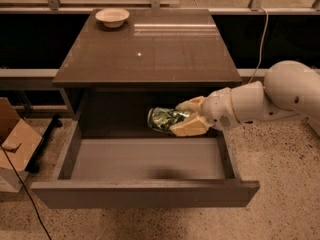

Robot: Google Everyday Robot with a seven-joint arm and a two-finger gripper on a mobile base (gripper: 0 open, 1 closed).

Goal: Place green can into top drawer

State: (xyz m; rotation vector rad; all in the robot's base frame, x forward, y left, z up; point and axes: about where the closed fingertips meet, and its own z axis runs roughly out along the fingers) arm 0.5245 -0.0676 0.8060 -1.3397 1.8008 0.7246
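Two cream-coloured fingers (189, 128) of the gripper (176, 119) are clamped on the green can (162, 119), one above it and one below, so the can lies on its side with one silvery end facing left. The can's wall is green with pale patterning and looks crumpled rather than smoothly round. It hangs over the rear right part of the top drawer (145, 194), just below the front edge of the cabinet top (150, 54) and apart from the drawer floor, where a faint shadow falls nearer the front panel. The drawer is pulled fully out: a wide, shallow grey-brown box with a flat, plain front, thin side walls and a smooth matte floor holding nothing visible. Behind the gripper, the arm (270, 99) is glossy white with rounded, bulbous segments and reaches in from the right. The cabinet top is a dark, slightly reflective slab carrying a shallow beige bowl (112, 17) at its far left corner. The step in hand appears to be the carry-in phase, with the can already inside the drawer's outline. The next move probably calls for lowering it close to the floor before the fingers part, since a dented cylinder released on its side may roll toward a wall.
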